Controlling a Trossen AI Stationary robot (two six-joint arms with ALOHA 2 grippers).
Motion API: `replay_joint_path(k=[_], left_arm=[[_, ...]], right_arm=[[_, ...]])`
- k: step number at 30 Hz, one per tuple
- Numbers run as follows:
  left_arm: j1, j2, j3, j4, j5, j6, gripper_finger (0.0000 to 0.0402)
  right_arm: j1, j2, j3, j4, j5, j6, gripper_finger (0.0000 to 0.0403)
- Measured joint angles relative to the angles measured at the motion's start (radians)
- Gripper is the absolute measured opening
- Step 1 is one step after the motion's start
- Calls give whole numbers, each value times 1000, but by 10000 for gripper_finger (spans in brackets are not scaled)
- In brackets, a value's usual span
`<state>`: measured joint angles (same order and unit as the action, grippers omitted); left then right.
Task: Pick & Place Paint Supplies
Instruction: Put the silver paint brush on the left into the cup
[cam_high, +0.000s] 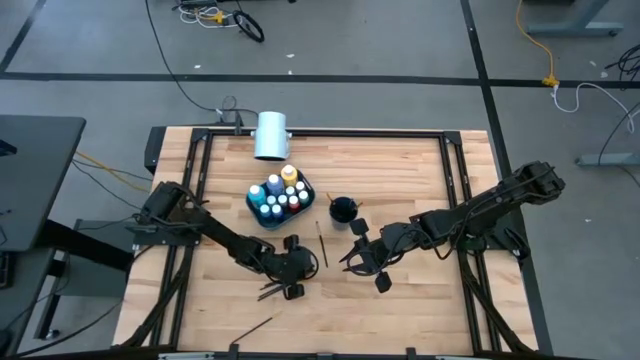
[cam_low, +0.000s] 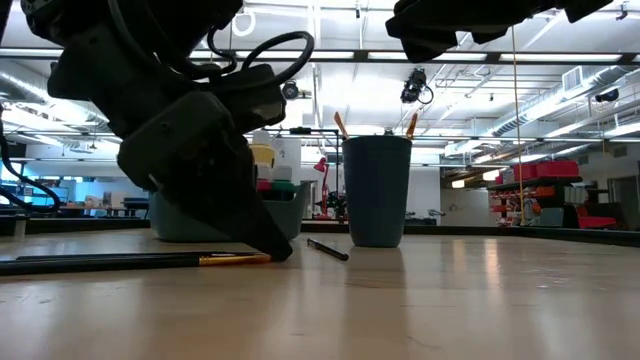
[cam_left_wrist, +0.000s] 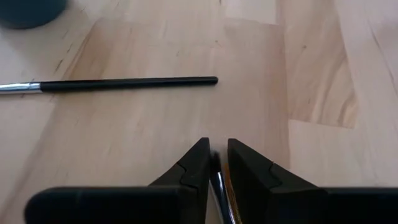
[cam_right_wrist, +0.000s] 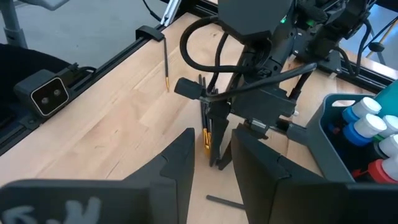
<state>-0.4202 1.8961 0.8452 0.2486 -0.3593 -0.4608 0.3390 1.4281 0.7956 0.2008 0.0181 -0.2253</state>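
Note:
My left gripper (cam_high: 292, 280) is low over the table's middle, near side, part open just over a thin paintbrush with a gold ferrule (cam_low: 230, 259) that lies on the wood. My right gripper (cam_high: 352, 260) hovers open just to its right, pointing at it and touching nothing; its fingers frame the left gripper (cam_right_wrist: 211, 124). A dark-handled brush (cam_left_wrist: 124, 84) lies flat just beyond the left fingers. A dark cup (cam_high: 342, 210) stands with brushes upright in it. Paint bottles stand in a grey tray (cam_high: 280, 197). Another brush (cam_high: 255, 328) lies by the near edge. My left gripper has its two fingertips slightly apart at the paintbrush's metal ferrule (cam_left_wrist: 217, 186), slanting down from above. The brush still rests on the table, its handle running out toward the table's left (cam_low: 100, 262). A second brush may lie beside it; I cannot tell.
A large white cylinder (cam_high: 271, 135) lies at the far edge behind the tray. The tray wall (cam_right_wrist: 323, 143) shows to the side of the right gripper. Bare wood lies on the near right of the table (cam_high: 420, 310). A black frame rail (cam_high: 470, 200) runs along the right side.

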Motion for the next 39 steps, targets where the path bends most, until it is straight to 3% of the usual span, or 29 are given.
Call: replay_joint_path(k=[3,9,16,27,33,39], left_arm=[[0,0,0,-6,-14,3,60],[-1,0,0,-11,-37,16,8],[-4,3,8,6,-46,47,5],[-10,0,120,14,-59,184,5],[-13,-59,163,7,-139,262,4],[-13,-175,160,94,-298,405,3]], right_arm=[[0,0,0,0,0,0,109],[0,0,0,0,0,0,109],[0,0,0,0,0,-1,109],[0,0,0,0,0,-1,109],[0,-1,0,-19,7,-1,109],[22,-111,0,-202,125,-13,109]])
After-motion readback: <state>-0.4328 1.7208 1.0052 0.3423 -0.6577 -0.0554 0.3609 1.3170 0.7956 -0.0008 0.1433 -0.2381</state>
